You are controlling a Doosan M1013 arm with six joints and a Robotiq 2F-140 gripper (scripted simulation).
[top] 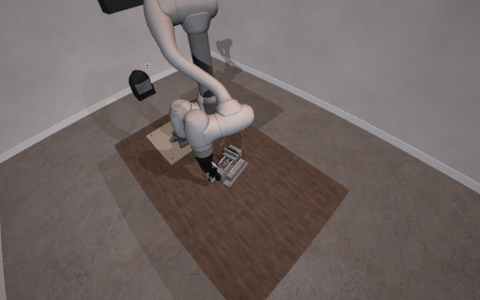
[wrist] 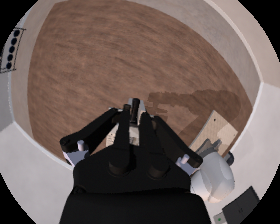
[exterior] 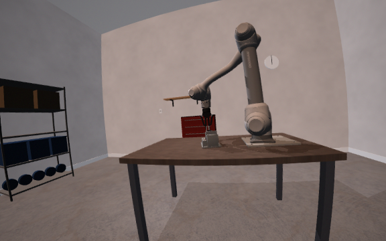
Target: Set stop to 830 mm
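A small grey stop fixture stands on the wooden table near the robot's base; it also shows in the exterior view. My gripper points down at the fixture's near end and is shut on the handwheel, which is mostly hidden between the fingers. In the exterior view the gripper stands just above the fixture. In the wrist view the black fingers are closed around a thin light part of the handwheel. The scale reading is too small to tell.
The arm's base plate sits on the table behind the fixture. A red cabinet stands against the far wall. A metal shelf stands at the left of the room. The table edge lies a little in front of the fixture.
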